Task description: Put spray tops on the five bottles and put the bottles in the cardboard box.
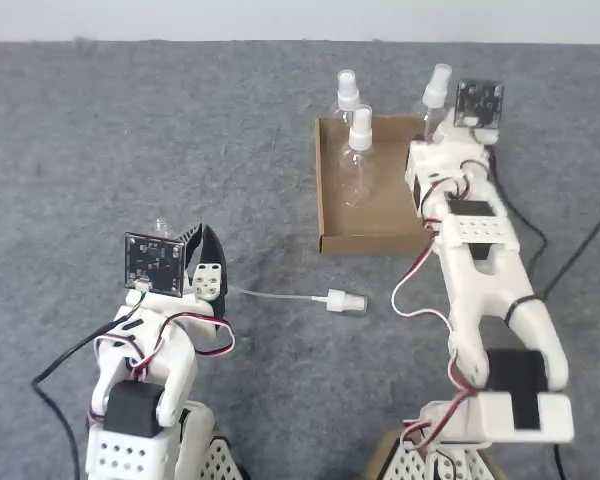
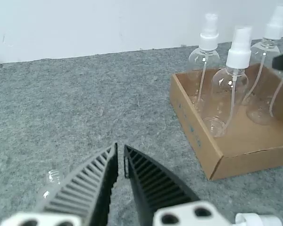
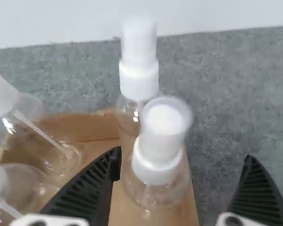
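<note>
A: Right side first. How do the jaws stand?
B: Spread wide. The right gripper (image 3: 183, 157) has one finger either side of a capped bottle (image 3: 156, 181); cannot tell if either finger touches it. That bottle is upright on the floor of the cardboard box (image 1: 323, 190), close to a side wall. The grey carpet (image 1: 130, 130) starts just past that wall.

A: Crowding inside?
B: Tight at the far end. A second capped bottle (image 3: 138, 70) stands just behind the straddled one. A far-corner bottle (image 2: 205, 52) and a middle bottle (image 2: 232, 77) are toward the opposite wall, both capped and upright. There is bare cardboard along the box's near wall.

A: Left side?
B: The left gripper (image 2: 120, 150) is well above the carpet, fingers drawn to a thin slit, nothing between them. The uncapped bottle (image 2: 54, 178) is just beside it, lying with its neck toward the far side, on the side away from the box.

A: The last top?
B: The loose spray top (image 1: 345, 300) lies flat on the carpet between the arms. It is near the box's near wall but apart from it, thin tube pointing toward the left arm.

A: Open ground?
B: Broad carpet beyond the left arm and across to the box's outer wall.
</note>
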`<act>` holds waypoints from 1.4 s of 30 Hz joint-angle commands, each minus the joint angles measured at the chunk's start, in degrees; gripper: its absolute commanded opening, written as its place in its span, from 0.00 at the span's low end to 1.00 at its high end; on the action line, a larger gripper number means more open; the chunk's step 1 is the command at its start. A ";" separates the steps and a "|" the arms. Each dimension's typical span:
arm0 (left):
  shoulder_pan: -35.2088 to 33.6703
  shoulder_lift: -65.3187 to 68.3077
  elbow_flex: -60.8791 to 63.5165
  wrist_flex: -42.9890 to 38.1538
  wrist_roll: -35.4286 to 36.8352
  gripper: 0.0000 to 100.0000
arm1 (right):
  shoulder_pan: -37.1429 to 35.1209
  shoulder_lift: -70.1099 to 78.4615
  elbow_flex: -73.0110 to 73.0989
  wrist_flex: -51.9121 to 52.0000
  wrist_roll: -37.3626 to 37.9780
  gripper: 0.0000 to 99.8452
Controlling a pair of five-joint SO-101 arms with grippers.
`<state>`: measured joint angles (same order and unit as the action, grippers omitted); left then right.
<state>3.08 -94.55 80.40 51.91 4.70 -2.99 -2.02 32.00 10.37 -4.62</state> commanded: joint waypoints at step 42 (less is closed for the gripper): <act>-26.20 43.87 -41.10 16.35 -13.80 0.04 | -45.49 -30.55 -2.55 51.74 -0.35 0.32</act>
<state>-19.60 -54.46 46.73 65.71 -6.37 -46.24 -29.89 29.98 62.33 -4.44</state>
